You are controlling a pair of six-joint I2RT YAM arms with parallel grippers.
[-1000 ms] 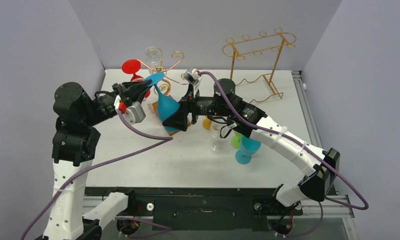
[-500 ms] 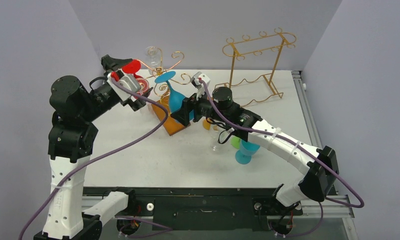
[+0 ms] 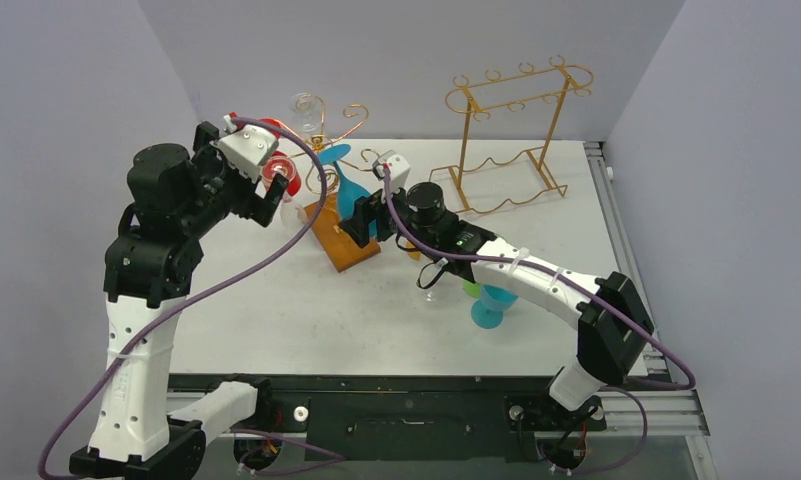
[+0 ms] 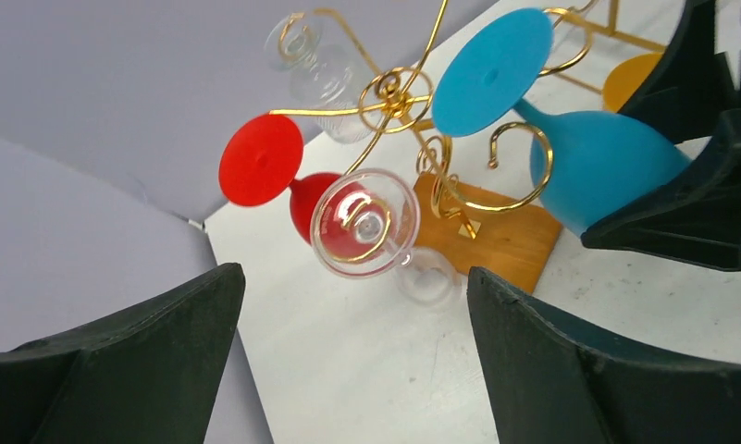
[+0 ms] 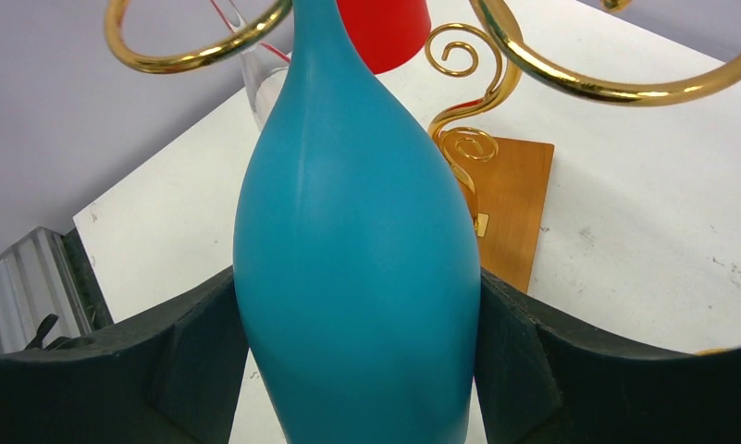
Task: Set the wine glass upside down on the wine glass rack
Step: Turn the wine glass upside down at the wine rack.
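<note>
Left gripper (image 3: 256, 175), top view: it has just released and withdrawn, jaws wide, empty. Left wrist: glass (image 4: 598, 153) hangs bowl-down, its stem still outside the rack (image 4: 500, 240) curl. Right wrist: right gripper (image 5: 357, 356) still clasps the bowl; I judge moving it into the curl and its release remain.

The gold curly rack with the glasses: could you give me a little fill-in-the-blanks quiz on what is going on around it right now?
1. The wine glass between the fingers of the right hand is ____ in colour.
2. The left hand is open and holds ____.
3. The wine glass rack stands on a flat base made of ____.
Missing words: blue; nothing; wood.
</note>
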